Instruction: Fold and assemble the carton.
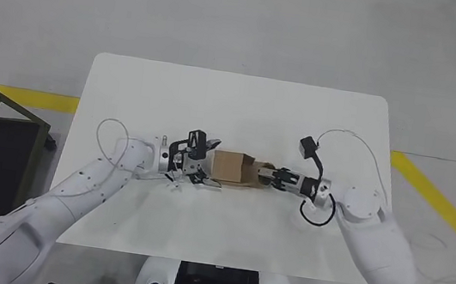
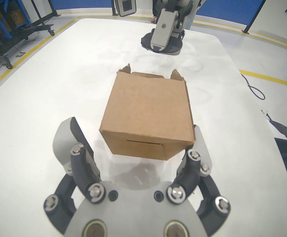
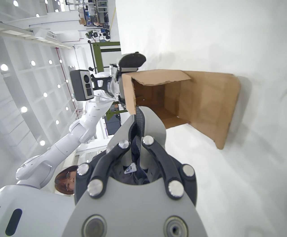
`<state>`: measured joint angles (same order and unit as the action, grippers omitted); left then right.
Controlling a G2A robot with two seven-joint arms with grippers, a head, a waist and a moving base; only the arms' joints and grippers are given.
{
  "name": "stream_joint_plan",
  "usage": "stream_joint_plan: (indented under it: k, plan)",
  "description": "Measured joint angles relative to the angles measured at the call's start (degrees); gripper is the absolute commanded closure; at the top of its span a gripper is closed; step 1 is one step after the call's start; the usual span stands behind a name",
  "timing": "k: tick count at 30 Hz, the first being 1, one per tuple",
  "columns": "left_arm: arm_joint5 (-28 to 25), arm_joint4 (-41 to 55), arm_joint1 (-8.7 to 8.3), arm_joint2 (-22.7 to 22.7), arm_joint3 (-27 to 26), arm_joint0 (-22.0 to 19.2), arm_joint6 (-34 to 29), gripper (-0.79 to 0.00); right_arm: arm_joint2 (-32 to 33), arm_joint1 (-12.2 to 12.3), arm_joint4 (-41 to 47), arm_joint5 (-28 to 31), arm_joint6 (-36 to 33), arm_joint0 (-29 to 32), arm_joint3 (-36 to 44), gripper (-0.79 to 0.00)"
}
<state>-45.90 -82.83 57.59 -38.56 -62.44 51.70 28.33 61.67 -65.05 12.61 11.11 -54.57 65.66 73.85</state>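
The carton lies on its side at the middle of the bench, between both arms — its open end faces the right one. The left jaws stand apart around the closed end; the right jaws are shut, empty, by the open end.

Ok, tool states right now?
Left tool: open, either side of the carton.
Right tool: shut, empty, by its open end.
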Motion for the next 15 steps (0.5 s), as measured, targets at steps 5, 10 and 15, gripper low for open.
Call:
stream_joint_plan:
  k: [5, 10, 15]
  plan:
    - [-0.4, -0.5, 0.91, 0.8, 1.2, -0.9, -0.3, -0.785, 1.1, 0.7, -2.7, -2.7, 0.3, 2.2, 2.0, 0.0]
    - [-0.6, -1.0, 1.58, 1.1, 2.3, -1.4, 0.2, -0.785, 2.0, 1.3, -4.5, -4.8, -0.1, 4.4, 4.4, 0.0]
    - [-0.5, -1.5, 1.92, 1.0, 2.9, -1.5, 0.7, -0.785, 1.6, 1.4, -4.6, -5.9, -0.4, 5.4, 4.9, 0.0]
